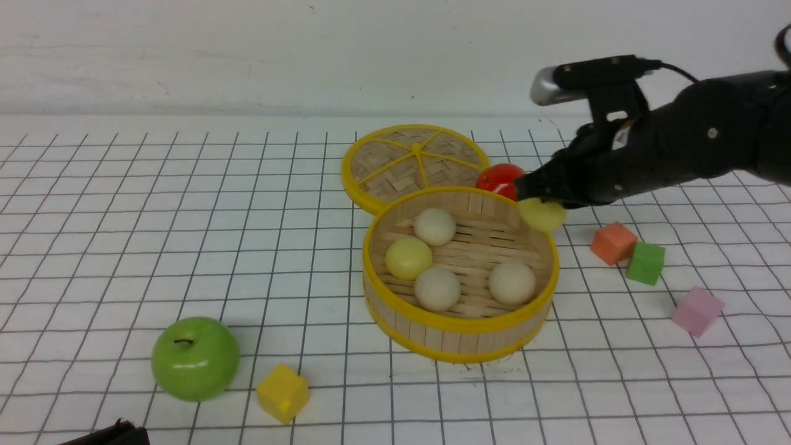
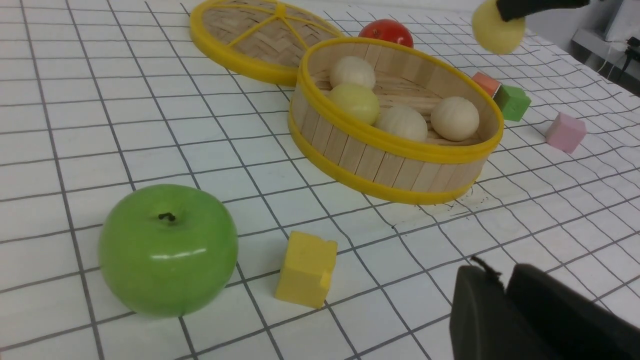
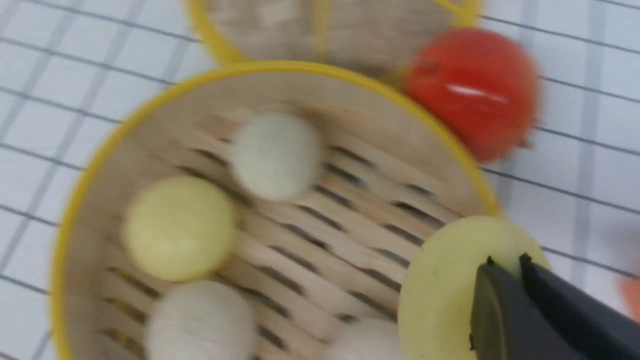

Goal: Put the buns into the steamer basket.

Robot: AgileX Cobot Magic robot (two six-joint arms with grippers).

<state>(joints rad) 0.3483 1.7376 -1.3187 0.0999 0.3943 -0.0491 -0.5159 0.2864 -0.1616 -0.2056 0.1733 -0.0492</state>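
The steamer basket (image 1: pixel 460 330) stands mid-table and holds several buns: cream ones (image 1: pixel 434 226) (image 1: pixel 437 288) (image 1: pixel 511 282) and a pale yellow one (image 1: pixel 408 258). My right gripper (image 1: pixel 534 198) is shut on another pale yellow bun (image 1: pixel 544 216), which hangs just above the basket's far right rim. The right wrist view shows its fingertips (image 3: pixel 505 262) pinching this bun (image 3: pixel 440 290) over the rim (image 3: pixel 150 107). My left gripper (image 2: pixel 492 272) hovers near the table's front, fingers together and holding nothing. Only a dark corner of it (image 1: pixel 111 432) appears in the front view.
A flat woven lid (image 1: pixel 414 164) leans behind the basket, with a glossy red ball (image 1: pixel 499 179) beside it. A green apple (image 1: pixel 195 358) and yellow cube (image 1: pixel 283 393) lie front left. Orange (image 1: pixel 613 243), green (image 1: pixel 646 262) and pink (image 1: pixel 697 311) cubes lie to the right.
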